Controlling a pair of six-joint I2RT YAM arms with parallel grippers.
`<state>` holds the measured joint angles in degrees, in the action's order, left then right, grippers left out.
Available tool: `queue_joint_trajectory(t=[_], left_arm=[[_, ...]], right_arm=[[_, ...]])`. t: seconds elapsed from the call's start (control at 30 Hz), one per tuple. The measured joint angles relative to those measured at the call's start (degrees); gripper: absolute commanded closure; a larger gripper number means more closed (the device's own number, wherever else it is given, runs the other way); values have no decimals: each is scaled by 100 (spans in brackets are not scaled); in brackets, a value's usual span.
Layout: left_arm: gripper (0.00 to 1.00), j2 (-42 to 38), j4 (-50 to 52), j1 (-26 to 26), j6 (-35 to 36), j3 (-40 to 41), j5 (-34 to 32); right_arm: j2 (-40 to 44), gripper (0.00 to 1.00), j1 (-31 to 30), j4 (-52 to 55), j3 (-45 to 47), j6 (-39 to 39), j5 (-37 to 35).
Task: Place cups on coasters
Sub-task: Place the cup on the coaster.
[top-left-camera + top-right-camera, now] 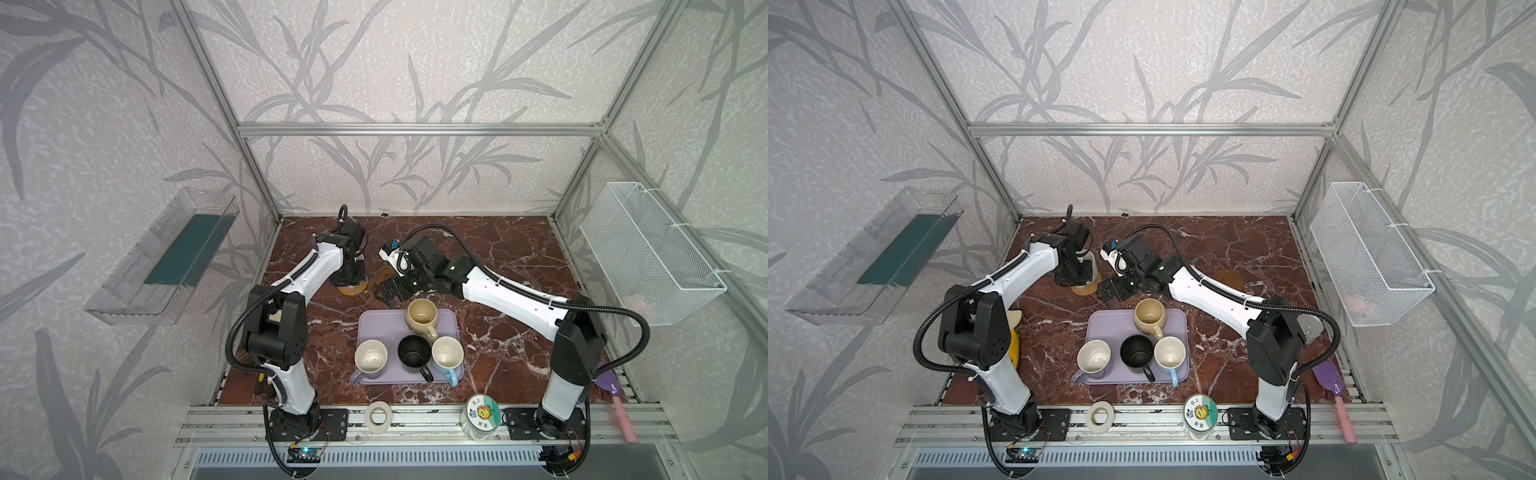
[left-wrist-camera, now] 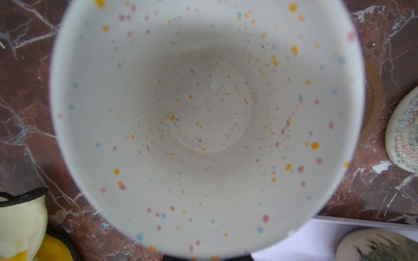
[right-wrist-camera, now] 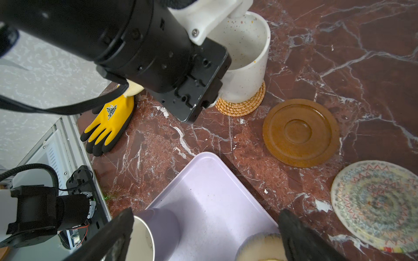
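- Your left tool (image 1: 350,277) is closed right down against the side of the white mug (image 3: 246,67); its fingers are hidden behind the black housing, but it reads as clamped on the handle side
- White mug is upright on the tan rattan coaster (image 3: 244,106), far-left part of the bench (image 1: 498,257); its speckled inside fills the left wrist view
- Your right tool (image 3: 203,237) has its jaws wide apart and grips nothing; it hangs over the far edge of the lavender tray (image 3: 214,192)
- In the right wrist view one finger sits by the rim of the lavender mug (image 3: 162,228) and the other by the beige mug (image 3: 260,246); you can't tell if either touches
- Four mugs are on the tray in both top views: the beige one at the far side, and along the near side the lavender one, the black mug (image 1: 413,353) and the light blue mug (image 1: 446,355), black between the other two
- Brown wooden coaster (image 3: 300,133) lies bare just beside the rattan one, with the cream woven coaster (image 3: 375,203) near it, also bare
- Second brown coaster (image 1: 1228,277) shows in a top view beyond your right arm, well apart from the tray
- Yellow glove (image 3: 110,122) lies at the bench's left edge
- Tape roll (image 1: 378,415) and labelled jar (image 1: 482,415) sit on the front rail
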<state>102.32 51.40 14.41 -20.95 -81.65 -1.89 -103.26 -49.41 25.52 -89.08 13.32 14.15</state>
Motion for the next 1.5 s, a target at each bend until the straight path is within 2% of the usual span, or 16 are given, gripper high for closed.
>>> queue_joint_trajectory(t=[1.5], left_arm=[[100,-9,-518,-125,-63,544,48]], right_arm=[[-66,1,0,-46,33,59,-13]])
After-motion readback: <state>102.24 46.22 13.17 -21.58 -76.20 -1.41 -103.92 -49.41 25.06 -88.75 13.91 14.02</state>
